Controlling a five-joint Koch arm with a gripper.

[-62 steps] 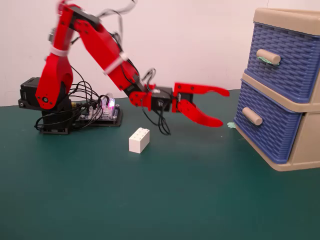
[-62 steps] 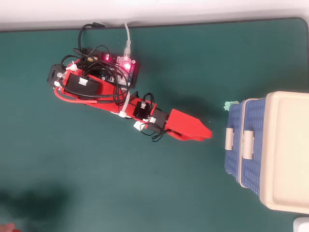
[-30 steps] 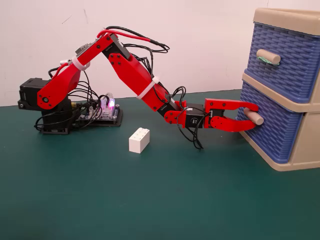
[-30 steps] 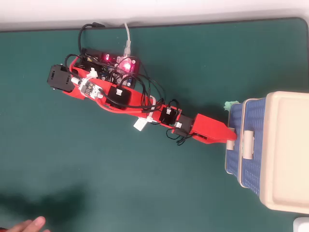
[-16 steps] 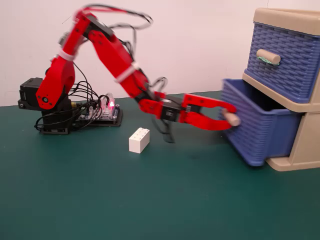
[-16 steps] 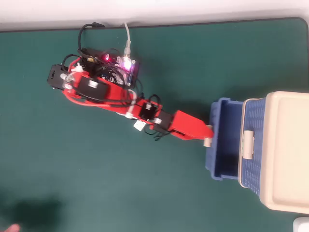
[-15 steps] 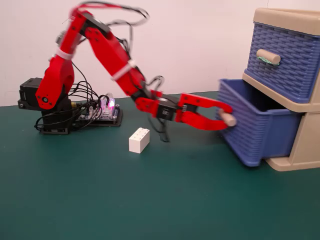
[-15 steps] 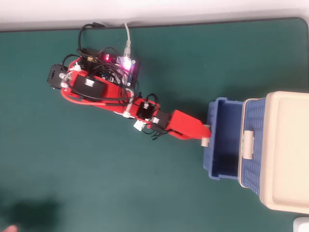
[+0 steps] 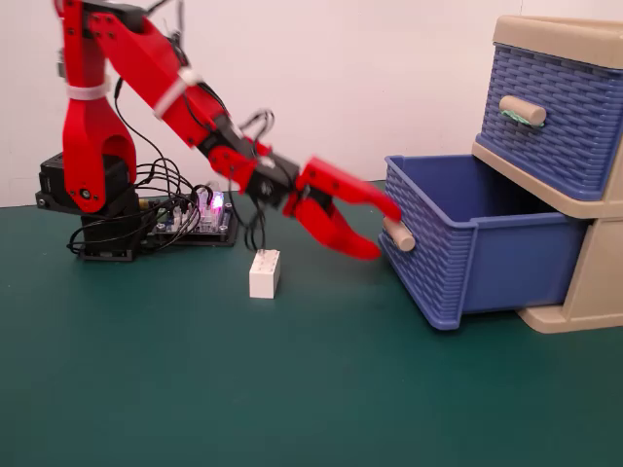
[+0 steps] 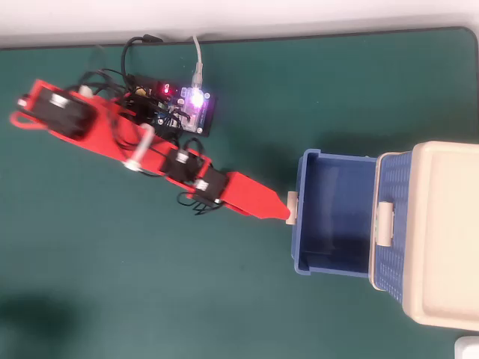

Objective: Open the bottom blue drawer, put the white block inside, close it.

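Bottom blue drawer (image 9: 467,263) pulled out just ahead of my tool (image 9: 378,232), jaws apart, empty; white block (image 9: 264,273) below-behind, unloaded.

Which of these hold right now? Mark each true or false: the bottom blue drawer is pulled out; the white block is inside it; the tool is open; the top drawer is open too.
1. The bottom blue drawer is pulled out. True.
2. The white block lies inside that drawer. False: it stands on the green table, left of the drawer in the fixed view.
3. The tool is open. True: its jaws stand apart, just off the handle.
4. The top drawer is open too. False: it sits shut in the frame.
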